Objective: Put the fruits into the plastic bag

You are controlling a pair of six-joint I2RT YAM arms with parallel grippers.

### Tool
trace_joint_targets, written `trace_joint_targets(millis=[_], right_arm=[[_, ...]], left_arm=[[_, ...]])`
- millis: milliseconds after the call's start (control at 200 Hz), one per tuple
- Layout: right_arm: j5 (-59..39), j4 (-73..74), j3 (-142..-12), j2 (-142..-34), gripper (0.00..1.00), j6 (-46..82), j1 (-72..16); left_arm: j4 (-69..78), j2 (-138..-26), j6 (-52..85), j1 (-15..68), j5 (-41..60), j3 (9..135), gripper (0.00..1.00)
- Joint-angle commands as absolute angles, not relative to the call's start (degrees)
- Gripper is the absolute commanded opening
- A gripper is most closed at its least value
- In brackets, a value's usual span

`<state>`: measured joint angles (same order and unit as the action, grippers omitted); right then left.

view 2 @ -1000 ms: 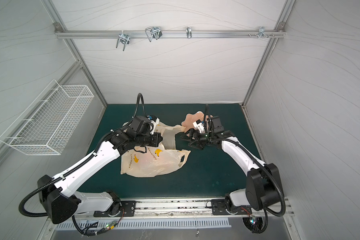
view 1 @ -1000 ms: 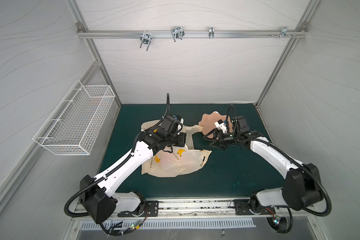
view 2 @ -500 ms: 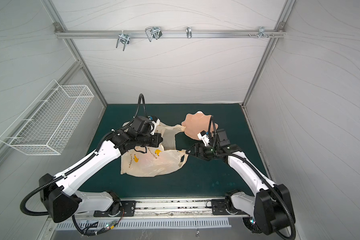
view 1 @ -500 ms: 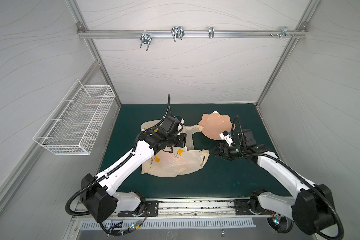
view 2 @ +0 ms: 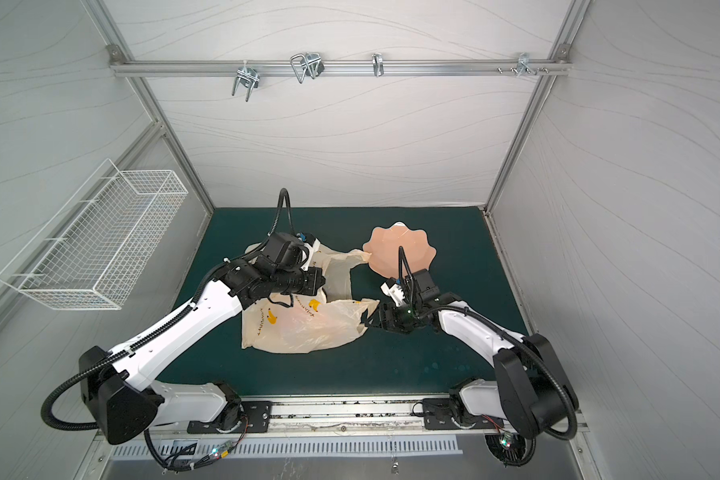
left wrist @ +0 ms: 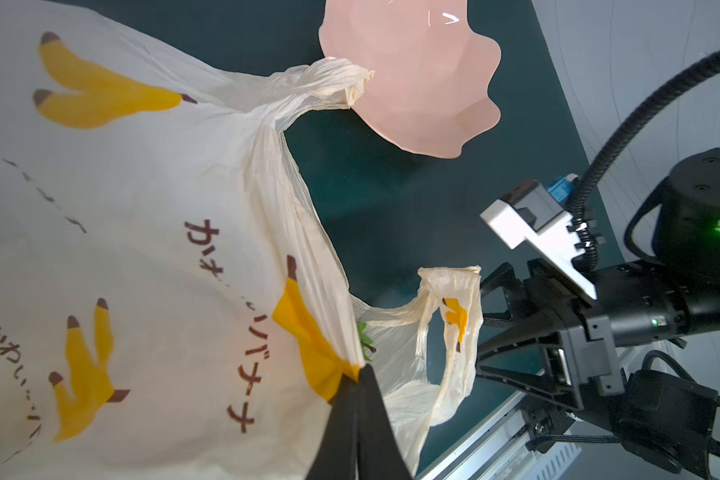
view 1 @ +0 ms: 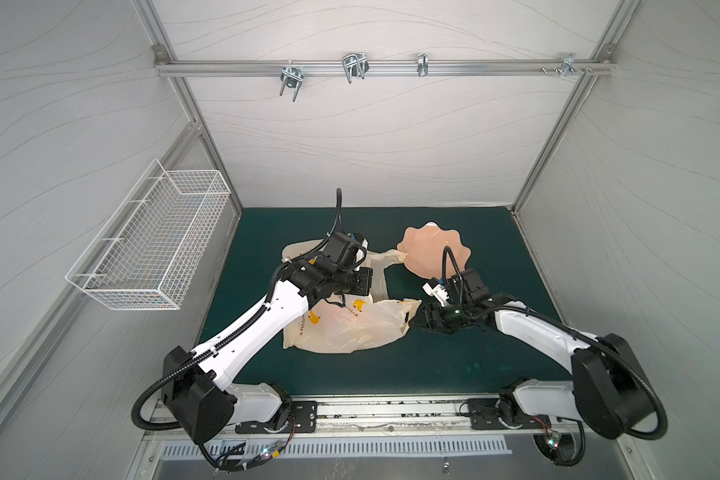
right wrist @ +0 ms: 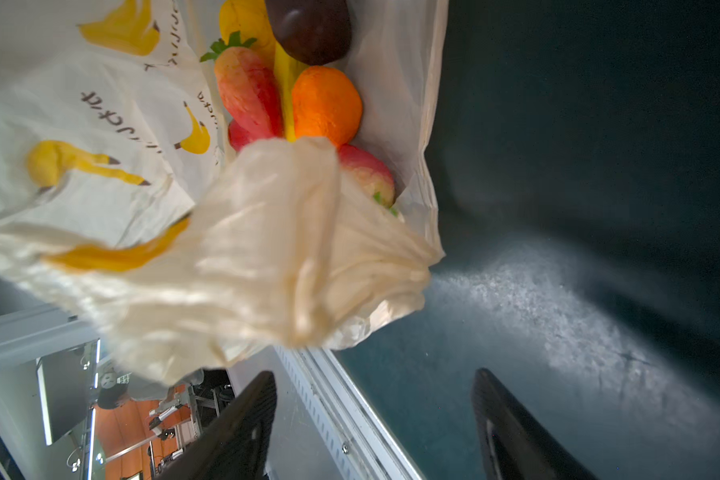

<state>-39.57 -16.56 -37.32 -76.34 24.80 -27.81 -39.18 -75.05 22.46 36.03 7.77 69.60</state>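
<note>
Here, the left gripper (left wrist: 358,374) is clamped on the rim of the plastic bag (left wrist: 142,208), which has toy fruits (right wrist: 325,104) inside it, so the right gripper (right wrist: 374,374), its jaws spread and empty, should straddle the crumpled handle loop (right wrist: 287,249) just ahead before closing.

A robotics lab test cell: panel walls (view 1: 371,145) in an aluminium frame (view 1: 558,137) enclose the worktop (view 1: 474,365). A hook rail (view 1: 391,68) runs high beyond the right tool (view 1: 416,322), a wire basket (view 1: 154,245) hangs well left of the left tool (left wrist: 360,374), and two arms (view 1: 537,332) bolt to a base rail (view 1: 391,415).
</note>
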Motion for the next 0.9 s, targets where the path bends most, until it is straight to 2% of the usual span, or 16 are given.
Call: trace_joint_targets(millis=[0, 385, 680, 810, 890], right_arm=[[-36.6, -11.0, -38.3, -78.7, 0.71, 24.7, -28.0], [-35.8, -0.9, -39.0, -83.5, 0.55, 26.0, -28.0], [-37.0, 4.3, -36.4, -82.7, 0.20, 27.6, -28.1], [-37.4, 4.1, -35.8, -80.8, 0.00, 28.1, -28.5], [-36.7, 3.6, -35.5, -80.1, 0.00, 28.2, -29.4]], left_arm=[[-39.1, -75.4, 21.5, 35.9, 8.3, 72.6, 0.00], [-39.3, -76.0, 21.4, 35.9, 8.5, 72.7, 0.00], [-39.3, -76.7, 21.4, 35.9, 8.8, 73.1, 0.00], [-39.2, -77.2, 21.5, 35.9, 8.3, 73.8, 0.00], [-39.9, -77.9, 21.5, 35.9, 7.5, 75.6, 0.01]])
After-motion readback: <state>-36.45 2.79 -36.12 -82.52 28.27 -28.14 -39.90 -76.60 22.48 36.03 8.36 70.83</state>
